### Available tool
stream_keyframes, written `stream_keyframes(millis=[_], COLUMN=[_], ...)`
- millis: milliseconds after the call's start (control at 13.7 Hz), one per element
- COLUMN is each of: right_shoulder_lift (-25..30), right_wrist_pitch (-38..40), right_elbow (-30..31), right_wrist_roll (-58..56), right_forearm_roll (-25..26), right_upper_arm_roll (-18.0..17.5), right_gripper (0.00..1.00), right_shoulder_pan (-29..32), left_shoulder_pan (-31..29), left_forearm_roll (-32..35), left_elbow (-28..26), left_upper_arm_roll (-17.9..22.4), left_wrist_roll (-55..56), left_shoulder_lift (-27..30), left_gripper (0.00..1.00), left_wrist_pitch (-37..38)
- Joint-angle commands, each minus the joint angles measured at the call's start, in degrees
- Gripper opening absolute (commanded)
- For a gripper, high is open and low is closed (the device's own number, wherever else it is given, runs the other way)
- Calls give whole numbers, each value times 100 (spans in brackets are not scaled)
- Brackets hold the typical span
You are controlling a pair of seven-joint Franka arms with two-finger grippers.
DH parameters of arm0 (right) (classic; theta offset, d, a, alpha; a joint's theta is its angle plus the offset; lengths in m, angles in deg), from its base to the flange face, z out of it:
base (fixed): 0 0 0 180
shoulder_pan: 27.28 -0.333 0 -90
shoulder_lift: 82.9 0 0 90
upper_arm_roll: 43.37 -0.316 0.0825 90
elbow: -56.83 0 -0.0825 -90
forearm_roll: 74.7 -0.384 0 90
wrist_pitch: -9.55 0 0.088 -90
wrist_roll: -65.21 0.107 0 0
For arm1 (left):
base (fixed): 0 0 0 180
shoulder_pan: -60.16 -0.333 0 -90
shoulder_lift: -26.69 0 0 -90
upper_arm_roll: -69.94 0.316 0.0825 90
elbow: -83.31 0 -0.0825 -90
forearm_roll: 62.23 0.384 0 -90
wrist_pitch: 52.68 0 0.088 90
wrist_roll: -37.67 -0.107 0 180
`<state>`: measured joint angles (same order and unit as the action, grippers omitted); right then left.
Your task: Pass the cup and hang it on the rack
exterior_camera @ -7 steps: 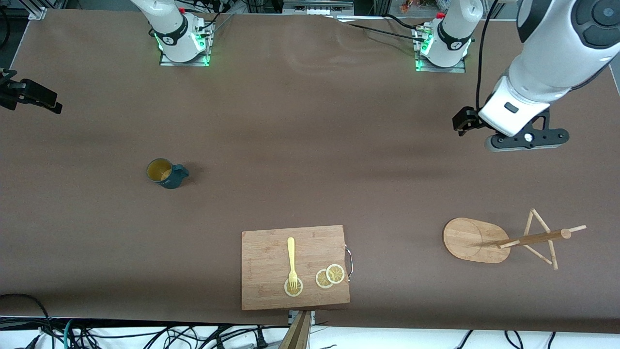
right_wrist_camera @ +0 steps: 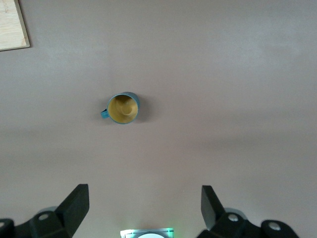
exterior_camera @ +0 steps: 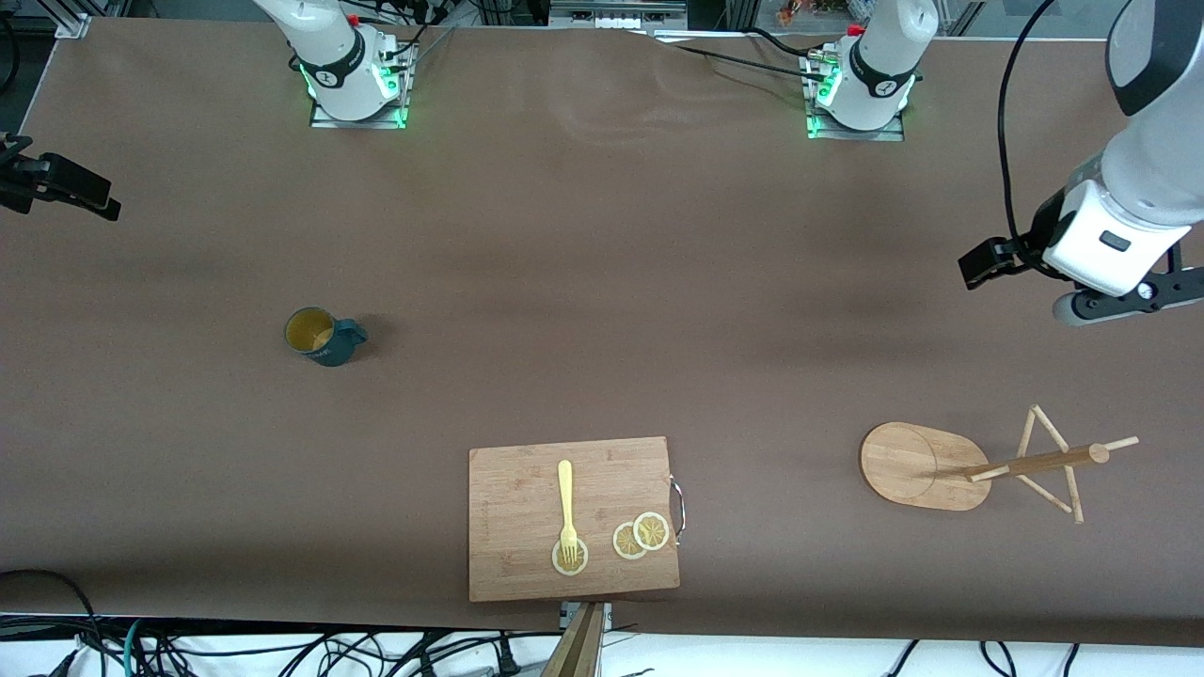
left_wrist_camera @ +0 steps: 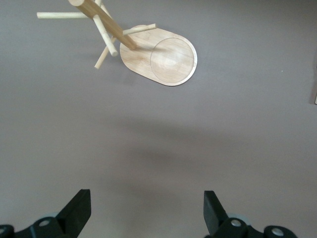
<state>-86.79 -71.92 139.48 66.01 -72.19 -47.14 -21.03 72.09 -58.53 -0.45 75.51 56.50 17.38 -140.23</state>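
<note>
The cup [exterior_camera: 320, 336], a dark teal mug with a yellow-tan inside, stands upright on the brown mat toward the right arm's end of the table; its handle points toward the table's middle. The right wrist view shows the cup [right_wrist_camera: 123, 108] far below my right gripper [right_wrist_camera: 144, 201], which hangs open and empty high over the mat near its own base. The bamboo rack [exterior_camera: 917, 465] stands toward the left arm's end. My left gripper [exterior_camera: 1129, 296] hovers open and empty over bare mat; its wrist view shows the rack [left_wrist_camera: 171, 62] well ahead of the left gripper [left_wrist_camera: 147, 203].
A wooden cutting board [exterior_camera: 527, 527] lies at the table's edge nearest the front camera, carrying a yellow fork [exterior_camera: 565, 498] and lemon slices [exterior_camera: 641, 536]. A black device [exterior_camera: 56, 183] juts in at the right arm's end. Cables run along the table's edge.
My left arm's hand has swung outward toward the left arm's end of the table. The cup, the rack and the board have not moved.
</note>
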Motion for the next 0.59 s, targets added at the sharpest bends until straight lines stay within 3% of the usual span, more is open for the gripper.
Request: stream_keyframes(millis=[0, 513], right_shoulder_lift=[55, 64], right_wrist_pitch=[17, -10], right_elbow=[67, 67], right_wrist_roll=[43, 43], right_forearm_roll=[-92, -83], right_upper_arm_roll=[-27, -27], right_gripper=[100, 100], right_shoulder_pan=[52, 60], left_shoulder_pan=[-15, -226], left_forearm_roll=[140, 43], left_elbow=[158, 236], left_upper_arm_roll=[-39, 14], left_wrist_roll=[-37, -46], left_shoulder_lift=[-89, -62], left_gripper=[100, 100], left_wrist_pitch=[27, 27])
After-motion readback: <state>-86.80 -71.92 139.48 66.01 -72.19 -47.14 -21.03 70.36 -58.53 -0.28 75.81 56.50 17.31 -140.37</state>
